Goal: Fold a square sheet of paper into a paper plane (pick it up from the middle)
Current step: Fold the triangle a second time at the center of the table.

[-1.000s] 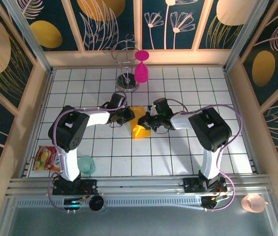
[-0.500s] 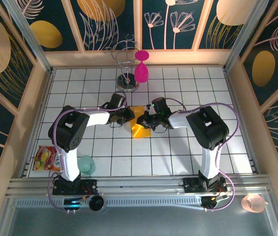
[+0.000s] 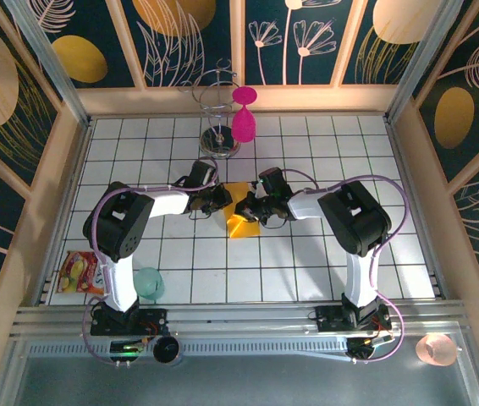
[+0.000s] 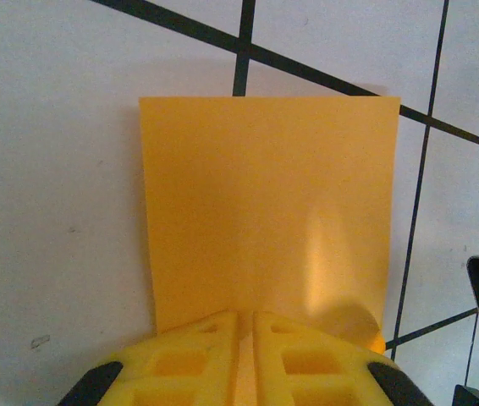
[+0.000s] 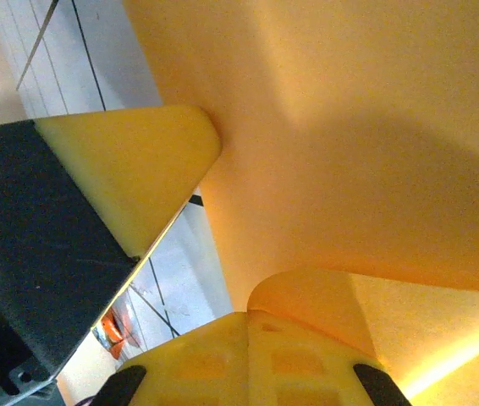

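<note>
left tool (image 4: 241,316), right tool (image 5: 248,315) both pinch thin matte orange sheet (image 4: 265,203), seemingly folded, curling.

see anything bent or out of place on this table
The thin orange-yellow paper sheet bulges upward near the left gripper, and its edge curls over by the right gripper. Nothing else stands out.

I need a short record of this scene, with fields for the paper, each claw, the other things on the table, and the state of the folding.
square sheet of paper: orange-yellow, plain, near the middle of the table, partly curled up
left claw: shut on the paper's edge
right claw: shut on the paper where it curls
other things: magenta goblet at the wire stand, far side; snack packet and teal cup near the left arm's base
folding: no pointed plane shape yet
</note>
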`<control>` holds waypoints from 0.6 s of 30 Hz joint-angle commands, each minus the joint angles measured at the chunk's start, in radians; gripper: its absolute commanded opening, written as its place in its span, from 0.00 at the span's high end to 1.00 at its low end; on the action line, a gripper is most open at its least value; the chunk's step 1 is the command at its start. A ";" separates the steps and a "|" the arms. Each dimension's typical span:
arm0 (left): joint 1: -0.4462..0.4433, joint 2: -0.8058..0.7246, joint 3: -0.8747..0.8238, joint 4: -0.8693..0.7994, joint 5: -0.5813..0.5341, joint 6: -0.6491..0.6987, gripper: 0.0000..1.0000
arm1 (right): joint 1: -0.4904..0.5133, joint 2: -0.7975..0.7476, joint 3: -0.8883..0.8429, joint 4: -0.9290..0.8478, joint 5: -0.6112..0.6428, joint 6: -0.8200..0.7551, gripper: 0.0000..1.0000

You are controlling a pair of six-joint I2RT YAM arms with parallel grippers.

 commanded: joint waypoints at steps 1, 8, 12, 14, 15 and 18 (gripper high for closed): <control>0.004 0.005 -0.028 -0.038 -0.006 0.006 0.86 | 0.010 0.021 0.029 -0.028 0.015 -0.016 1.00; 0.003 0.006 -0.030 -0.034 -0.001 0.006 0.86 | 0.014 0.030 0.036 -0.033 0.008 -0.022 1.00; 0.003 0.004 -0.033 -0.033 0.001 0.006 0.86 | 0.014 0.035 0.042 -0.043 0.009 -0.025 1.00; 0.003 0.003 -0.033 -0.033 0.001 0.005 0.86 | 0.014 0.036 0.041 -0.043 0.009 -0.023 1.00; 0.003 0.004 -0.034 -0.032 0.001 0.006 0.86 | 0.015 0.035 0.041 -0.043 0.011 -0.021 1.00; 0.003 0.005 -0.036 -0.032 0.000 0.004 0.86 | 0.014 0.037 0.042 -0.051 0.015 -0.024 1.00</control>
